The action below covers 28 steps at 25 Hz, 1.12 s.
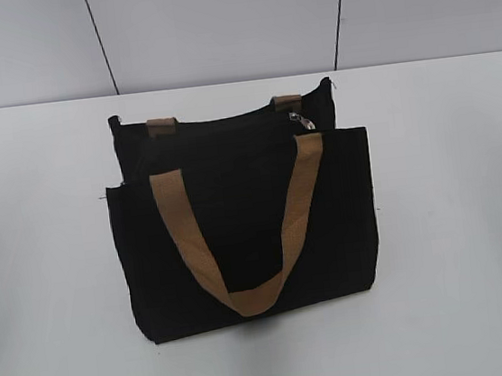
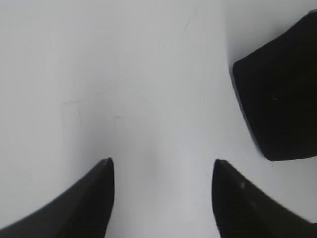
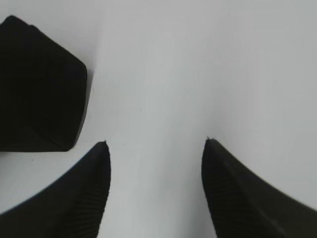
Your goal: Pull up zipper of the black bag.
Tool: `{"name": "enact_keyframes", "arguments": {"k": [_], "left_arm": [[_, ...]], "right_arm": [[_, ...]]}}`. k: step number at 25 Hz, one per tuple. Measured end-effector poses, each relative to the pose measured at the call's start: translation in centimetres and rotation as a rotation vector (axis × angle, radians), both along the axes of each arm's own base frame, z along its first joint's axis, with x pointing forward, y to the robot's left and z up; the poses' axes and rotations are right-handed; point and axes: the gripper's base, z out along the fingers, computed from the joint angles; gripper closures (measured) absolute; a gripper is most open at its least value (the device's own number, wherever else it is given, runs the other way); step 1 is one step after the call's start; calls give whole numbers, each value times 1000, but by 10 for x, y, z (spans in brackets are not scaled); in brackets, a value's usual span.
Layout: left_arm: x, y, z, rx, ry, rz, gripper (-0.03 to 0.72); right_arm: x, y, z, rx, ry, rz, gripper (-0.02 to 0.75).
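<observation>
The black bag (image 1: pixel 246 225) lies on the white table in the middle of the exterior view, with a tan handle (image 1: pixel 238 235) looped over its front. The zipper runs along its top edge, with the silver pull tab (image 1: pixel 300 121) near the right end. Neither gripper shows in the exterior view. My left gripper (image 2: pixel 162 161) is open and empty over bare table, with a corner of the bag (image 2: pixel 282 99) to its right. My right gripper (image 3: pixel 156 143) is open and empty, with a corner of the bag (image 3: pixel 39 89) to its left.
The white table (image 1: pixel 454 219) spreads on both sides of the bag. A grey panelled wall (image 1: pixel 215 29) stands behind the table's far edge.
</observation>
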Motion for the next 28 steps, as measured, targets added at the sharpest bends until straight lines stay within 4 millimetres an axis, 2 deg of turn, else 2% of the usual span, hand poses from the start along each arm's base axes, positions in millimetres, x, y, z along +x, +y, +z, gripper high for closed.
{"name": "enact_keyframes", "arguments": {"k": [4,6,7,11,17,21,28], "left_arm": [[-23,1,2,-27,-63,0,221],[-36,1,-3,-49,-79,0,221],[-48,1,-4,-60,-111,-1,221],[-76,3,-18,-79,-157,-1,221],[-113,7,-37,-91,-253,-3,224],[-128,8,-45,-100,-319,-3,244],[-135,8,-45,-116,-363,-3,251]], "right_arm": [[-38,7,-22,-3,-25,-9,281],[-56,10,-32,-4,-45,-12,281],[-62,11,-37,-4,-50,-13,281],[-76,14,-61,2,-22,-14,281],[-88,16,-93,14,42,-15,282],[-102,19,-103,10,17,-14,283],[-129,25,-98,6,-81,-18,283]]}}
